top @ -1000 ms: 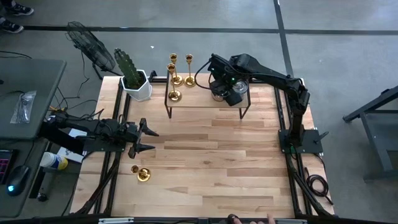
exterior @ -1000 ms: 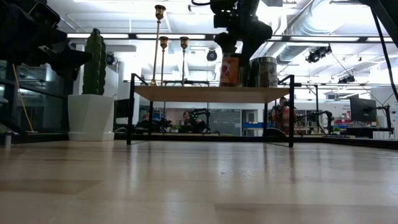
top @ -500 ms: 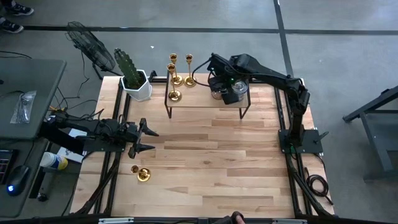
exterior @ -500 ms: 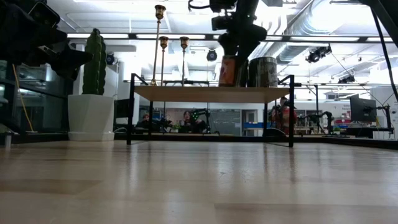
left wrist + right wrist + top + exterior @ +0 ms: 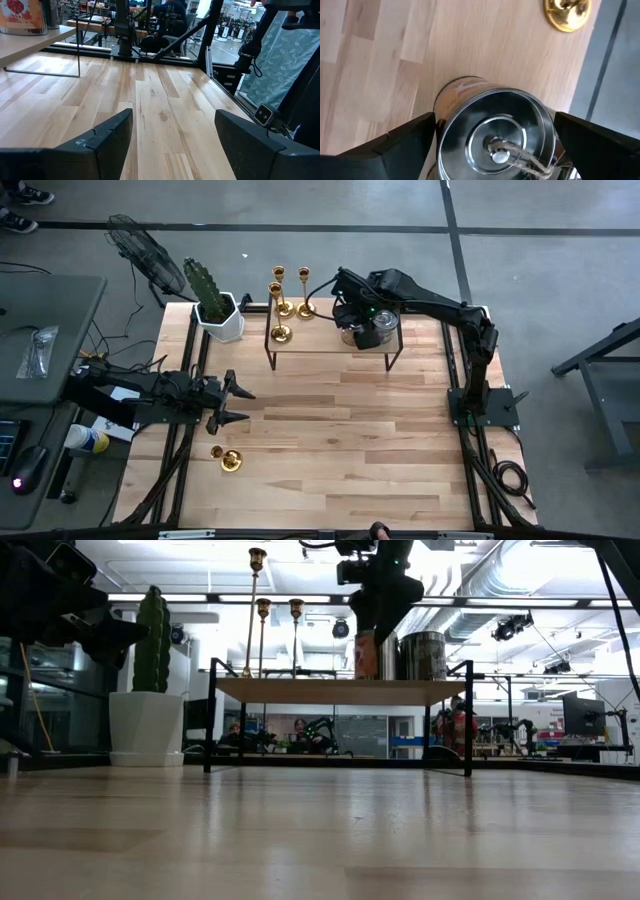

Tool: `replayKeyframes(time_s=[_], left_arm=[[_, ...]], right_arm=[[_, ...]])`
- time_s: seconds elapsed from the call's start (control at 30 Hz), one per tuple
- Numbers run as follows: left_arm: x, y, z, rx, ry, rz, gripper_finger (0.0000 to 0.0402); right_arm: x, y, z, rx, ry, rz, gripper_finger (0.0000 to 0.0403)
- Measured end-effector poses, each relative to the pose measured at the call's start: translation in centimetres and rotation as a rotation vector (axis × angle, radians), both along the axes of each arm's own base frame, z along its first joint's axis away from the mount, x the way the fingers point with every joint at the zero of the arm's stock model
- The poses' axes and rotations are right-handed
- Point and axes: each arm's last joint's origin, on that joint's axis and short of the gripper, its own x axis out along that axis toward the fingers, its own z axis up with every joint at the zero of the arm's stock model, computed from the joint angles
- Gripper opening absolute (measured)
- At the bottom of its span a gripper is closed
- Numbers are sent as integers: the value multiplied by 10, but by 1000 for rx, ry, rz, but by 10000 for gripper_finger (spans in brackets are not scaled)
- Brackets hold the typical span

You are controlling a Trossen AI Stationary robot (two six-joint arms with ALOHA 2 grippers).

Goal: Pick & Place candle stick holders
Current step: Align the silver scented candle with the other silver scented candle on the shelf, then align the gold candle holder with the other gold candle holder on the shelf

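Since a second ago the right gripper point(image 5: 352, 323) has stayed down around the silver cup holder point(image 5: 495, 132) on the raised shelf point(image 5: 330, 340) and eased a little toward the gold sticks. Its fingers, already open before, now stand spread wide to either side of it with nothing gripped between them. The left arm has not stirred.

Taking the shelf as the landmark and working across from the left: well out from the shelf's near-left corner, the left gripper point(image 5: 232, 401) waits low over the table point(image 5: 330, 450) with its fingers apart and empty. Nearer the front edge than that gripper, one gold candlestick point(image 5: 228, 460) stands upright on the bare boards, far from the shelf. It looks like the piece not yet put away.

At the shelf's left end three gold candlesticks point(image 5: 284, 302) stand upright in a close cluster, one of them taller in the low view. At the shelf's right end, under the right gripper, the silver cups stand together. The low view shows at least two point(image 5: 423, 655), one with an orange label, but the arm hides how many there are.

By my reading the task is mostly done. The cup between the open fingers appears placed, and the lone candlestick remains to be fetched.
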Motion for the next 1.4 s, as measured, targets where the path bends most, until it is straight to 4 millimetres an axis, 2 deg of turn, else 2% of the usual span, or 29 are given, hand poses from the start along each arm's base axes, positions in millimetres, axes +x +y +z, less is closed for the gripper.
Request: replayKeyframes(time_s=[0.2,0.33,0.57,0.83,1.07,1.4], left_arm=[[0,0,0,0,0,0,277],[0,0,0,0,0,0,277],[0,0,0,0,0,0,277],[0,0,0,0,0,0,277],[0,0,0,0,0,0,277],[0,0,0,0,0,0,277]], right_arm=[[0,2,4,-50,-9,-16,400],[-3,8,14,-66,-53,-6,400],[-3,19,21,-41,-91,-26,400],[1,36,39,-6,-275,-100,391],[10,60,41,173,-365,-170,365],[18,100,40,259,-370,-219,357]])
